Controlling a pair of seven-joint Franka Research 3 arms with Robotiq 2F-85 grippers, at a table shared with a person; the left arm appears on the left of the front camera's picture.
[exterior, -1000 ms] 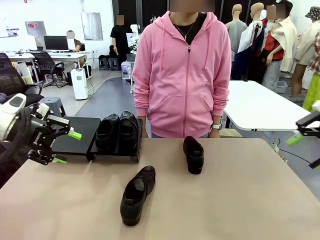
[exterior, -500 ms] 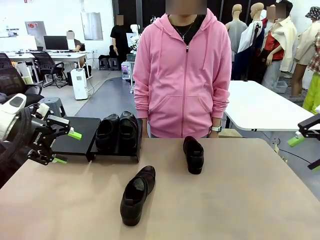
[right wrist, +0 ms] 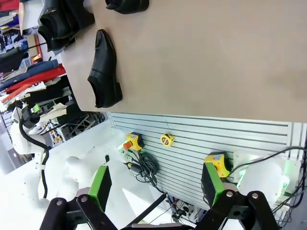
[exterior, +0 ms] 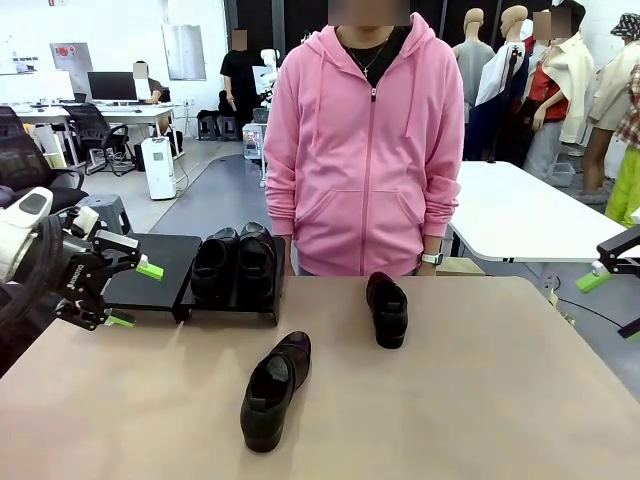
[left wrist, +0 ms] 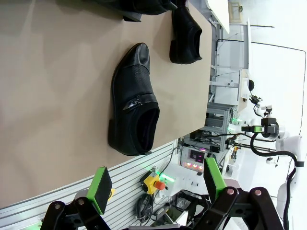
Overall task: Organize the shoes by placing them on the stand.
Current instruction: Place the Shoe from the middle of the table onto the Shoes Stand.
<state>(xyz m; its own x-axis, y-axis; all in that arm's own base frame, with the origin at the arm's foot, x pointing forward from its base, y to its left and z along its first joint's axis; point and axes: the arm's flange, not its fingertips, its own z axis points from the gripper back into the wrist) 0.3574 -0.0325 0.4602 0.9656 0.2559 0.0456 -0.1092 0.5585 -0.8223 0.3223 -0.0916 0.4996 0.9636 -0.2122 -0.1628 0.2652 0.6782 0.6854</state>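
In the front view my left gripper [exterior: 136, 295] hangs at the left edge of the table [exterior: 480, 400], off the surface, its green pads spread wide with nothing between them. My right gripper [exterior: 608, 306] sits at the far right edge, partly cut off, jaws likewise apart and empty. The stand [exterior: 160, 262] is at the table's far left. Its left platform is bare, and its right platform carries a pair of shoes [exterior: 233, 262] side by side. Two more shoes lie on the tabletop, well apart. The near shoe [exterior: 275, 390] lies slantwise around the middle. The far shoe [exterior: 387, 310] is close to the far edge, just in front of a person [exterior: 365, 140] in a pink hoodie who stands there. From my left wrist the fingers rise wide apart, holding nothing [left wrist: 157, 184]. Beyond them the near shoe [left wrist: 134, 98] rests on its sole on the table [left wrist: 57, 72], with the far shoe [left wrist: 186, 28] past it. From my right wrist the fingers are just as spread and empty [right wrist: 156, 184]. The near shoe [right wrist: 105, 69] lies by the table's edge, the far shoe [right wrist: 127, 5] is cut off at the top of the picture, and the pair of shoes [right wrist: 62, 19] is in the upper left corner.
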